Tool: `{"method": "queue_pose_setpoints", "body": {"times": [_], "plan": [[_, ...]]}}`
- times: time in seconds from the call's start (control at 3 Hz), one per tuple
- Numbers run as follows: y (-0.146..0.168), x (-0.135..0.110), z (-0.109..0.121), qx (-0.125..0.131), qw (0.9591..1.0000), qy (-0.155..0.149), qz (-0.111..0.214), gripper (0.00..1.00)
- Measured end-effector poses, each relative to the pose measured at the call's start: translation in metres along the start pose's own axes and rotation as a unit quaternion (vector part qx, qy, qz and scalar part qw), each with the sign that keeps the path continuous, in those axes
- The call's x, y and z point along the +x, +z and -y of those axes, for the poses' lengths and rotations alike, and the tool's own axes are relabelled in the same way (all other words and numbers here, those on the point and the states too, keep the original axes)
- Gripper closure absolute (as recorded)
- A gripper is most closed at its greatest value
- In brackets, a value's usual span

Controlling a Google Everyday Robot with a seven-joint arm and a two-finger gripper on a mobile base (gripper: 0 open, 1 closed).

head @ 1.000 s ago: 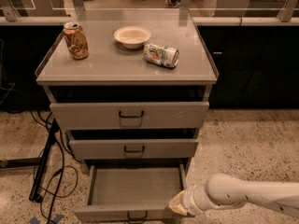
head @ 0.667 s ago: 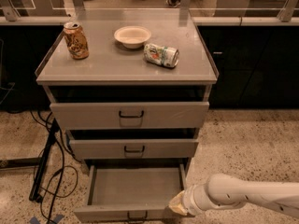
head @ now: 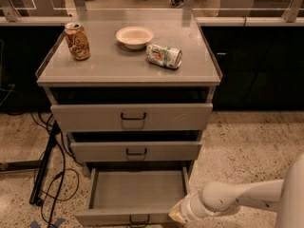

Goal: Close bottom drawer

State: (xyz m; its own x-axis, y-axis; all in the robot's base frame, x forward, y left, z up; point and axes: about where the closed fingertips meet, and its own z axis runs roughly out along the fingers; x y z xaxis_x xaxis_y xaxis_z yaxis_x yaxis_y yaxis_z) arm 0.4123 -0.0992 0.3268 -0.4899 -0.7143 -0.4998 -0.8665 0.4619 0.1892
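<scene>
Camera view: bottom drawer (head: 137,194) stands pulled well out at the foot of the cabinet (head: 209,75). Middle drawer (head: 166,151) and top drawer (head: 175,117) fronts sit further back. Gripper (head: 176,213) low at the bottom drawer's front right corner, touching or just beside it; it is shut, but I cannot tell whether it holds anything. Arm (head: 237,198) enters from the right. On top: upright can (head: 77,41), bowl (head: 135,36), tipped can (head: 164,56)

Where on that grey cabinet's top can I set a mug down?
Bare: the cabinet top's front strip, ahead of the upright can, bowl and tipped can. Crowded: the middle, where bowl and tipped can sit close. The open bottom drawer is bare inside, but the claw sits at its front right corner.
</scene>
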Motion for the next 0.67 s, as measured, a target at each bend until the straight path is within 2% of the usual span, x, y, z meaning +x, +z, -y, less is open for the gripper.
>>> {"method": "queue_pose_setpoints", "body": {"times": [0.33, 0.67], "plan": [[0.029, 0.023, 0.009, 0.014, 0.9998, 0.010, -0.005, 1.00], [0.063, 0.039, 0.022, 0.022, 0.9996, 0.014, 0.006, 1.00]]}}
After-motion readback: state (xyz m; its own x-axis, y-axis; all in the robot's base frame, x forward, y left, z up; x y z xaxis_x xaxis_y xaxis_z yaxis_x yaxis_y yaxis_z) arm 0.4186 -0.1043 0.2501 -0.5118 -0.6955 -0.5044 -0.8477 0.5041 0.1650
